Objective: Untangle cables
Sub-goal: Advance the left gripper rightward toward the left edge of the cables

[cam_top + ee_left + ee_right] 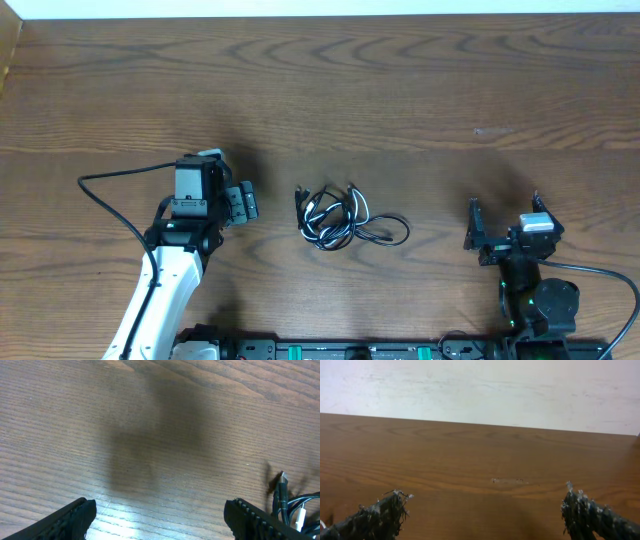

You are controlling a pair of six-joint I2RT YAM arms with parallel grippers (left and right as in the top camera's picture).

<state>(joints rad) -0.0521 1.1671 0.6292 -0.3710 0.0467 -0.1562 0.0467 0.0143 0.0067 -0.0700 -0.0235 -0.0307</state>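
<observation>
the left gripper (pixel 243 203) stood wide open and held nothing, set over bare wood just left of the cables (pixel 345 218) with its jaws turned toward them; in its wrist view the two dark fingers (pixel 70 519) framed a stretch of table (pixel 400 90) with a soft shadow on it, and a plug end (pixel 283 478) and a few loops of cord showed at the lower right edge, close to the right-hand finger but apart from it. the right gripper (pixel 505 218) was spread just as wide and was also empty, well to the right of the cables near the front edge; its fingertips (pixel 387 510) looked worn and frayed, and its camera looked across the wood to a pale wall (pixel 480 390). the cables lay in one small knotted bundle on the table between the two arms, black loops wound through each other with a white strand among them, one black loop reaching out to the right, touched by neither gripper
</observation>
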